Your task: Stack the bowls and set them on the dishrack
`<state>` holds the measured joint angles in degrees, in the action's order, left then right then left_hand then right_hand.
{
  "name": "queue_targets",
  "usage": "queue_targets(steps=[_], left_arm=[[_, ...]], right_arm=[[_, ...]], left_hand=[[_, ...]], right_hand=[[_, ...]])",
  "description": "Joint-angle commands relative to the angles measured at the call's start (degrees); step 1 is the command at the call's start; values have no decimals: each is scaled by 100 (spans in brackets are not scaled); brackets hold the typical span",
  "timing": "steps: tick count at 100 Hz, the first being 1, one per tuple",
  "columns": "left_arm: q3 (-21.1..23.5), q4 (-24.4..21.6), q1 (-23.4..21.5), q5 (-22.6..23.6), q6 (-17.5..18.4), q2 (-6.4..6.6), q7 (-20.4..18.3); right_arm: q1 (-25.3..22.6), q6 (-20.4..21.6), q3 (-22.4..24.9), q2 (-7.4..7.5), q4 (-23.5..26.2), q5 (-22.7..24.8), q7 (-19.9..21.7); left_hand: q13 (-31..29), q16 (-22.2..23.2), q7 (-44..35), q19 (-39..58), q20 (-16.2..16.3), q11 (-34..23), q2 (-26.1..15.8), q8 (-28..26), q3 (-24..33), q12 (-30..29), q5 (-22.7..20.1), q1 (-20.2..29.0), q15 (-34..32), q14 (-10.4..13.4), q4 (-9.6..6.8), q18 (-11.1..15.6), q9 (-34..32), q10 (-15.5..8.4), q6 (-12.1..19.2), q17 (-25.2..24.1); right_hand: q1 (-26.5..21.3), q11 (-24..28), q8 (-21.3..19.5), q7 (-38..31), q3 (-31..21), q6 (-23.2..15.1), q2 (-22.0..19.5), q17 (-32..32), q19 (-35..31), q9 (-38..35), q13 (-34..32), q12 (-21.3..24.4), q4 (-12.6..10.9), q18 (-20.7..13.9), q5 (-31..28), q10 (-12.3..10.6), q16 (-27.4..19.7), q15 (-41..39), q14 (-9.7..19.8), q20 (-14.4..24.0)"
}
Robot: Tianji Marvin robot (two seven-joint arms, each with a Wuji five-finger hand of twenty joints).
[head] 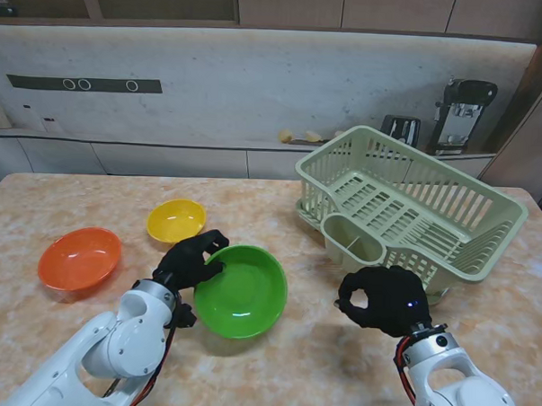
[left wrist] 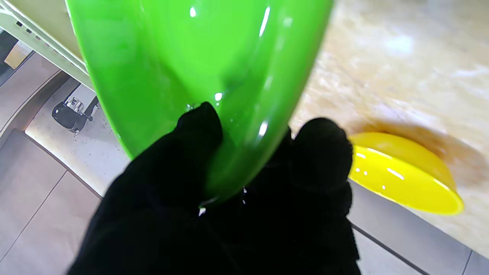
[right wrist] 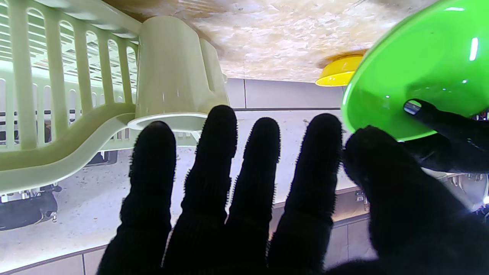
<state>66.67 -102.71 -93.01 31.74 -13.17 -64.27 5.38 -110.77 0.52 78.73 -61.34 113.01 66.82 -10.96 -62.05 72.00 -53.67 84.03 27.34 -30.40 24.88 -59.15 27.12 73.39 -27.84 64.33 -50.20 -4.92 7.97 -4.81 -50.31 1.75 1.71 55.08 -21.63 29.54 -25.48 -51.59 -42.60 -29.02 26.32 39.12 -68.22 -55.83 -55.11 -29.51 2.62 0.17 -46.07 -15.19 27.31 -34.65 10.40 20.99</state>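
The glossy green plastic bowl is held mouth-up, seemingly tilted, in the air above the middle of the beige marbled tabletop. The left hand has its fingers clamped over the bowl's left rim. The right hand hovers empty, fingers spread, beside the pale green slatted dishrack.

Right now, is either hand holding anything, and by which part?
The left hand pinches the green bowl by its rim, on the side facing the yellow bowl. The right hand holds nothing.
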Motion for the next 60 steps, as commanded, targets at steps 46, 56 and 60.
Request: queue_targets(steps=[46,56,60], left_arm=[[-892,863,818,-1029,-239,-271,-132],[-1042,1042,958,-1200,-317,-298,-194],[-1096,1108,1008,-1269,-341,-306,-230]], right_arm=[[-88,9,-3,-33,64,14,75],[-73,14,-13,-32,54,5,81],[-67,15,-17,-32,52,3,88]], left_hand=[[-224,16,-601,224,-98,-280,-575,-181,933,8,-391,856,83,496,-497,388,64,140,78,178],[-196,29,-611,250,-141,-314,-580,-171,908,-3,-380,893,56,461,-484,360,90,167,48,157],[-193,30,-612,260,-153,-317,-585,-167,897,-9,-373,898,48,460,-479,360,107,169,46,152]], right_hand=[[133,57,28,-99,13,-184,-146,-55,14,-113,-27,51,-17,38,-60,-122,-26,29,33,-26],[133,58,27,-100,13,-177,-146,-50,13,-116,-25,50,-17,41,-59,-135,-26,29,34,-26],[131,60,28,-99,13,-188,-146,-56,17,-122,-22,50,-17,34,-62,-125,-26,30,35,-28]])
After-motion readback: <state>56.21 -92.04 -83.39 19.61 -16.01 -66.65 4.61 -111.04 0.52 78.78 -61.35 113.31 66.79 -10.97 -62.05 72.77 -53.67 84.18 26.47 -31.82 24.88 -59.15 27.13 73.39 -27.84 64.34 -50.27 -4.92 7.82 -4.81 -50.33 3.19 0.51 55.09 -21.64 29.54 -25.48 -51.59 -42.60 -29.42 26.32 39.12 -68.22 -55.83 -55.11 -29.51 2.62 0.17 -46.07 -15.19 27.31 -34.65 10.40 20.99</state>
